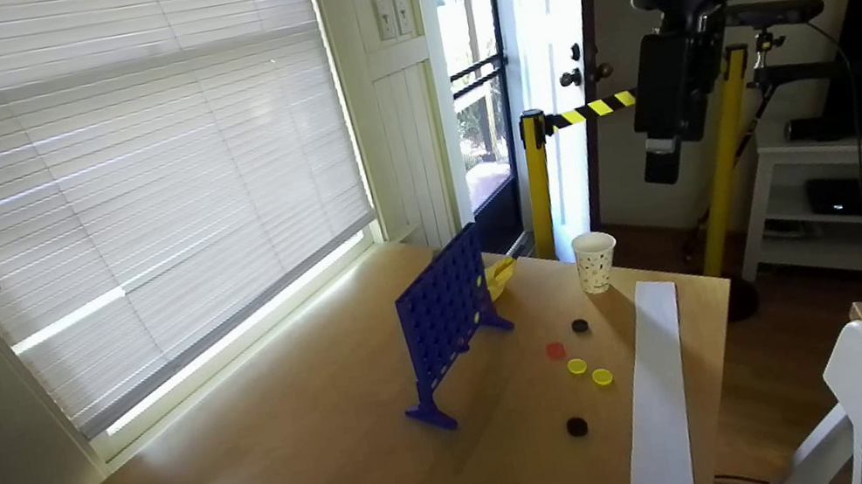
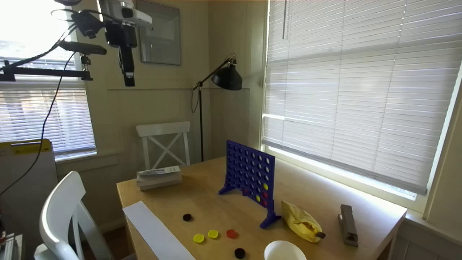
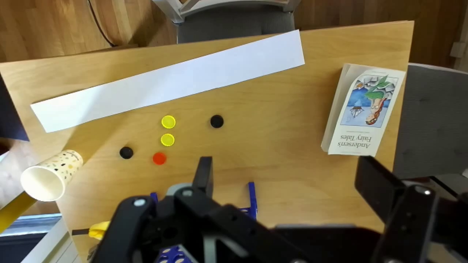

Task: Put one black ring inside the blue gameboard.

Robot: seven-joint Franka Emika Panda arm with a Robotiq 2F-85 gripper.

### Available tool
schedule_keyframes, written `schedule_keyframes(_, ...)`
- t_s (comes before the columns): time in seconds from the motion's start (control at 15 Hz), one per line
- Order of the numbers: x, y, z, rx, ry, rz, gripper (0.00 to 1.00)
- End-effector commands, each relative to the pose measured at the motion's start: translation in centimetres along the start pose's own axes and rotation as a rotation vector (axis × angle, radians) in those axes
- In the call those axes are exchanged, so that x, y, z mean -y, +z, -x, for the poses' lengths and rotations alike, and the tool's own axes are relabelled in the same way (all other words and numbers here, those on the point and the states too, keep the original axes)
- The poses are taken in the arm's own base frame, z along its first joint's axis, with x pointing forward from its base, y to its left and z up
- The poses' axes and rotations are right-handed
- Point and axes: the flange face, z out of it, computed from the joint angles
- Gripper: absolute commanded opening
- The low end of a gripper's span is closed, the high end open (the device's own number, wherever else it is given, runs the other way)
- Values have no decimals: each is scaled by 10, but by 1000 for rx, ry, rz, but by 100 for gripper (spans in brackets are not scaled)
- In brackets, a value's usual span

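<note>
Wrist view: black two-fingered gripper (image 3: 285, 170), jaws wide apart, nothing held. Nearer small flat round black plastic ring (image 3: 216, 121) lies at upper centre of frame, up and left of the jaw gap; no long axis.

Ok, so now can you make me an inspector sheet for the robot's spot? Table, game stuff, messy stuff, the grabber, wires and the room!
Surface: wooden table, long white paper strip lying on it.
Game things: two black rings lying apart on the table; blue gameboard upright, some red and yellow discs in its holes.
Clutter: two yellow discs, red disc, paper cup, stapler, fairy tales book, yellow banana-shaped thing.
Gripper: open, up in the air; nothing seen in it.
Cables: hanging black cable in an exterior view; floor cable in the wrist view.
Surroundings: two white chairs, black lamp, window blinds.
</note>
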Motion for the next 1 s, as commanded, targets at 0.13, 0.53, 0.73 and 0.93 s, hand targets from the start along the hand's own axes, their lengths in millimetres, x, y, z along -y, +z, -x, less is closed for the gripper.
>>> schedule_keyframes(0.13,-7,22,-28,-34,15,-48,100)
schedule_keyframes(0.53,-15,75,-60,-32,72,-98,100)
schedule_keyframes(0.73,-21,111,-69,11,85,-95,100)
schedule_keyframes(0.93,-30,147,-76,68,80,-74,100)
